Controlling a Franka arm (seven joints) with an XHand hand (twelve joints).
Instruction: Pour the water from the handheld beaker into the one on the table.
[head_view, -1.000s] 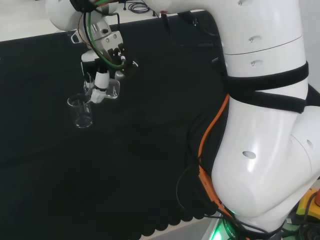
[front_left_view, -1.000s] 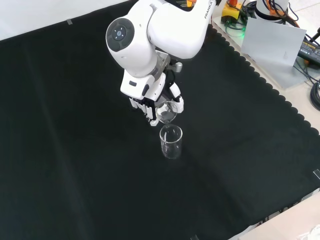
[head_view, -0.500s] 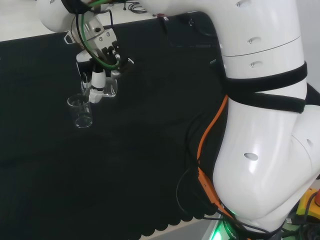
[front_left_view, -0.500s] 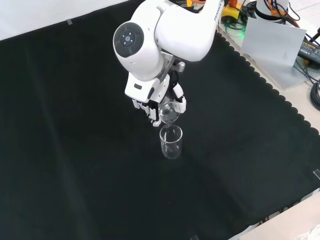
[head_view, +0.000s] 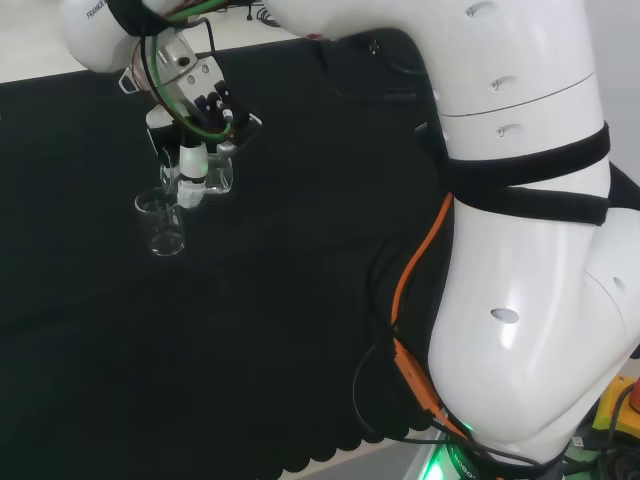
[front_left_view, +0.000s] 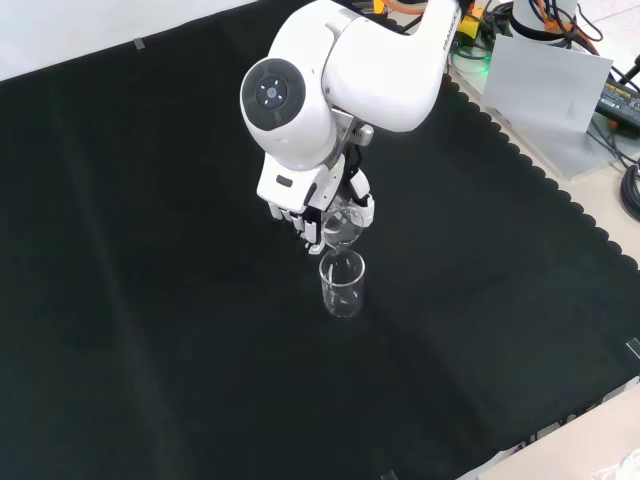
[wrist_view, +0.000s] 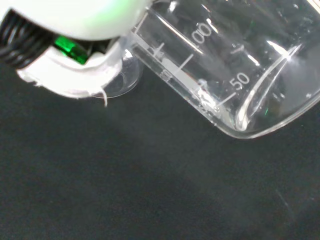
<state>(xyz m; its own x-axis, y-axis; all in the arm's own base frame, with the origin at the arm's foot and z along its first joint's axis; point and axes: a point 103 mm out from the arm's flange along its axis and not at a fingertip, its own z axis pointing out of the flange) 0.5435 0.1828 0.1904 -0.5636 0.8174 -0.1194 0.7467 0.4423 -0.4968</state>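
Handheld beaker (front_left_view: 340, 224), clear glass, tipped over and gripped in the curled fingers of the robot hand (front_left_view: 300, 215), just above and behind the rim of the standing beaker (front_left_view: 342, 284) in the front view. In the head view, handheld beaker (head_view: 215, 175) tilted beside the robot hand (head_view: 192, 170), immediately right of and above the standing beaker (head_view: 162, 223). Up close in the wrist view: tilted glass wall with printed scale marks (wrist_view: 220, 65), base rim low, a little water pooled along the lower wall near the base; blurred white part of the robot hand (wrist_view: 75, 30) alongside. Standing beaker upright on the black cloth of the bench (front_left_view: 150, 330), near its middle. Contents of the standing beaker not discernible. White arm link with round grey cap (front_left_view: 285, 95) directly above the robot hand in the front view.
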